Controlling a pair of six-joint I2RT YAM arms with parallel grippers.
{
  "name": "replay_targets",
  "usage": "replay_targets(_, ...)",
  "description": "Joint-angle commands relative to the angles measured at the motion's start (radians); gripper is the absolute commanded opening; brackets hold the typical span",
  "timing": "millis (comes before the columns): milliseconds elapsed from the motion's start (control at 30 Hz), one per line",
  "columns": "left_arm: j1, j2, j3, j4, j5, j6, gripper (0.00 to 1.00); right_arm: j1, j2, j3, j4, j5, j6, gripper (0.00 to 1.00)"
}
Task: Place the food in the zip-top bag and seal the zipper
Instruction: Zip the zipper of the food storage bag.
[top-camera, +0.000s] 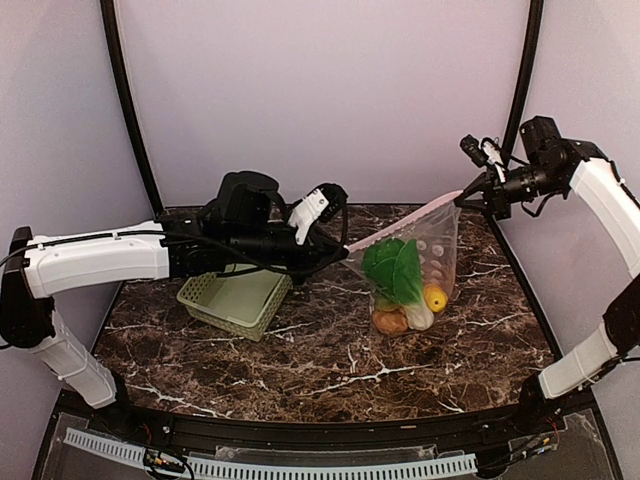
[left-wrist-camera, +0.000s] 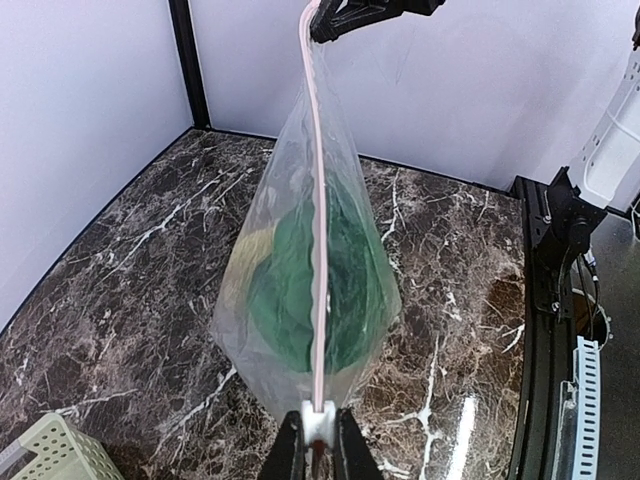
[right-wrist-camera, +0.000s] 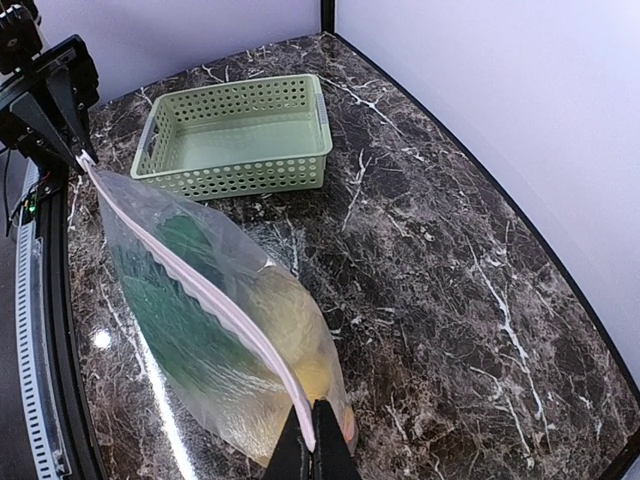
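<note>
Top view: the bag hangs right of the basket with the food inside. Its base appears to rest on the worktop. The left claw and the right claw are each pinched shut on one end of the zipper.

Left wrist view: the zipper reads as one taut line, apparently mated. A good seal calls for even tension while one claw slides along it, pinching firmly.

Right wrist view: the worktop is glossy, dark veined marble. Pale walls rise behind the basket.
</note>
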Motion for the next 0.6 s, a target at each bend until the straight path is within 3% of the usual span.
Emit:
replay_targets(0,0.048,0.050,0.038,0.031,0.031,-0.006,0.02,-0.020,0.042,0.012,0.098,0.023,0.041,0.00)
replay_targets(167,0.134,0.200,0.269,0.037,0.026,0.055,0.01,-0.027,0.175,0.148,0.185,0.079,0.085,0.00)
replay_targets(367,0.168,0.354,0.559,-0.062,0.090,0.101,0.01,-0.028,0.249,0.307,0.170,-0.073,0.077,0.00)
replay_targets(433,0.168,0.347,0.548,-0.069,0.097,0.101,0.01,-0.028,0.195,0.233,0.209,-0.113,0.047,0.00)
replay_targets(567,0.168,0.267,0.370,-0.029,0.107,0.112,0.01,-0.028,0.057,-0.028,0.266,-0.124,-0.075,0.00)
